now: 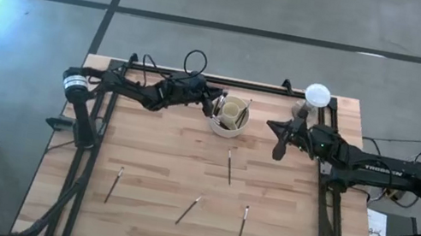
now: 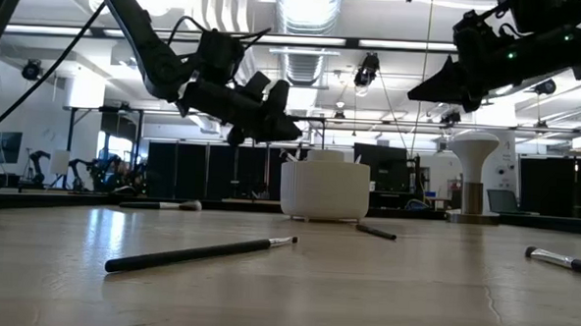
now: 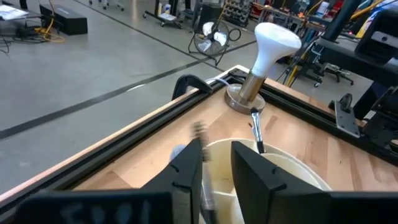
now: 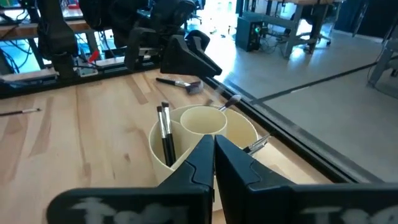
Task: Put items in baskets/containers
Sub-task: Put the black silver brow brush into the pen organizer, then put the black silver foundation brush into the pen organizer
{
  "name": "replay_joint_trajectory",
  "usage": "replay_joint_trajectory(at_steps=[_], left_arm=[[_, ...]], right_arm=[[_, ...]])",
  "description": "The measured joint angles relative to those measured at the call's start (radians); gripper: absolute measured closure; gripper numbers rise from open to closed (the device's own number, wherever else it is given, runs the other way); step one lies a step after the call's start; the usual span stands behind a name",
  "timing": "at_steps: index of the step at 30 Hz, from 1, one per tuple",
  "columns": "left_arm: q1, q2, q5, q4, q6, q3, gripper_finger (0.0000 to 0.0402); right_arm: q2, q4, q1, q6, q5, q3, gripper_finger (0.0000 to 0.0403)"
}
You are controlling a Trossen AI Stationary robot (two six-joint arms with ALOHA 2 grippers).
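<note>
The left arm is stretched along the far edge of the table, and the left gripper [image 1: 216, 102] is parked just above the near rim of the cream holder [image 1: 229, 117], held off the wood as the low view shows. Its fingers [image 3: 186, 171] are parted a little with a slim gap between them, and a blurred brush [image 3: 200, 134] is seen right at that gap over the holder, so whether it's gripped or already let go can't be told. The right arm is angled in from the other side, with the right gripper [image 1: 278, 147] held in the air well apart from the holder, pinched fully closed on nothing. The holder is placed near the back middle of the table, just beside the left gripper. A few brushes are already stood in its compartments, handles down and bristle tips up, leaned outward against the rim. Four more brushes are left flat on the wood closer to the front: one [image 1: 229, 166] just in front of the holder, laid nearly front-to-back, one [image 1: 113, 184] out toward the left, slightly slanted, one [image 1: 189, 210] in the middle on a diagonal, and one [image 1: 243, 225] toward the right, almost straight front-to-back.
</note>
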Motion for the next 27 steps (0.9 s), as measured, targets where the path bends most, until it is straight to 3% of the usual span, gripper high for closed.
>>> replay_joint_trajectory(at_steps=[9,14,21,27], left_arm=[[0.035,-0.065,0.0,0.005,0.031,-0.076,0.0325],[-0.004,-0.152,0.001,0.159,0.056,-0.235,0.0331],[-0.079,-0.235,0.002,0.487,0.047,-0.504,0.0382],[-0.084,-0.25,0.01,0.547,0.056,-0.568,0.04]], right_arm=[[0.071,-0.137,0.013,0.112,0.027,0.074,0.0394],[0.118,-0.257,0.094,0.215,0.107,0.134,0.0394],[0.258,-0.485,0.296,0.505,0.288,0.235,0.0394],[0.435,-0.7,0.48,0.875,0.332,0.368,0.0394]])
